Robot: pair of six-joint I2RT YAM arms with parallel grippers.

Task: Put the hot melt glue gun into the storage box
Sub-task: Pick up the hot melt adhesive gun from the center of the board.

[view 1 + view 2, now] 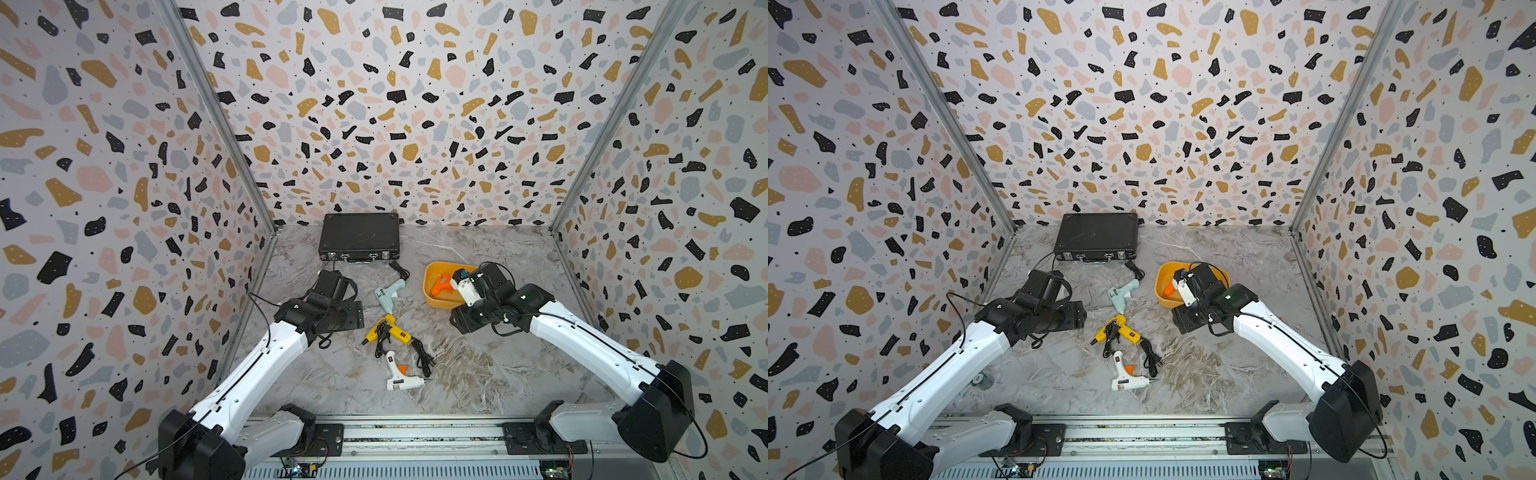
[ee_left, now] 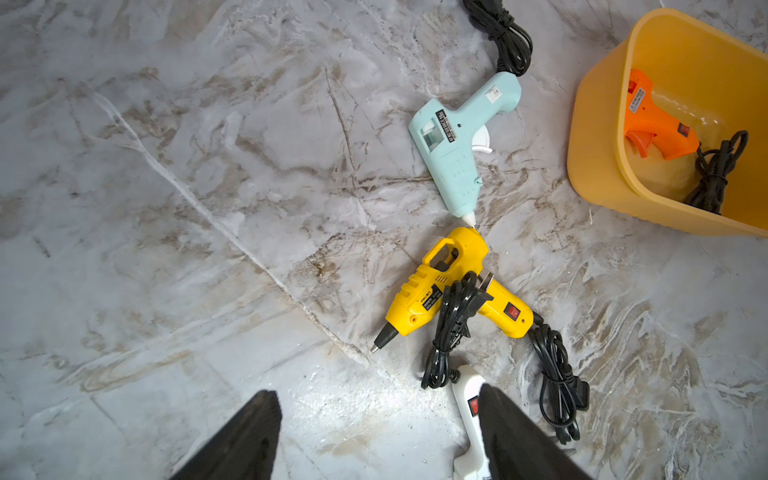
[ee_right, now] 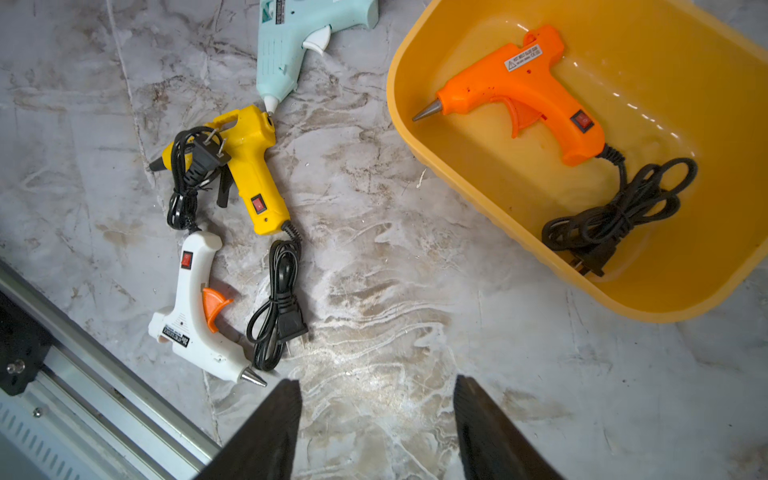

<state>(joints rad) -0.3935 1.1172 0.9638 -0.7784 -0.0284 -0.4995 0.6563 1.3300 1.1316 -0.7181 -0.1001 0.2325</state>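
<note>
Now, orange glue gun (image 3: 519, 89) in storage box (image 3: 685, 83), blk cord (image 3: 623, 216) bundled

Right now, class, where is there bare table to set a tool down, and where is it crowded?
Bare: between the white glue gun and the right arm; behind storage box, beside black briefcase. Crowded: centre, where mint glue gun, yellow glue gun and cords cluster.

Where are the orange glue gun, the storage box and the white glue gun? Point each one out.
orange glue gun (image 3: 519, 83): right wrist view, on its body above the trigger.
storage box (image 3: 478, 166): right wrist view, on its bare inner surface.
white glue gun (image 3: 191, 332): right wrist view, on its body beside the label.
</note>
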